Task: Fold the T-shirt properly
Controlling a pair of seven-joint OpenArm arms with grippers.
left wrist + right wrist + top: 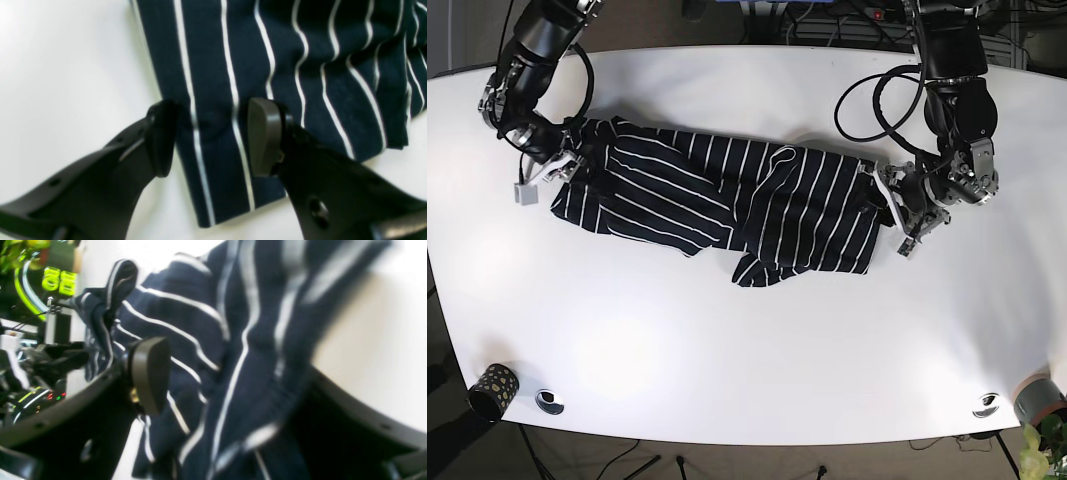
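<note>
The navy T-shirt with white stripes [717,205] lies spread and rumpled across the white table [747,340]. My left gripper [211,138] is open at the shirt's right end [889,205]. Its fingers [263,136] straddle a flat strip of the shirt's edge [217,100] near a corner, low over the table. My right gripper [227,386] is at the shirt's left end [567,160]. Its jaws stand wide apart with bunched fabric [240,340] between them. One pad [150,373] shows; the cloth hides the other finger.
A small white block [524,192] is mounted on my right gripper. A dark patterned cup [492,385] and a metal disc [549,400] sit at the front left. Another disc [985,403] and a grey cup [1037,398] sit front right. Cables loop off the left arm [867,100].
</note>
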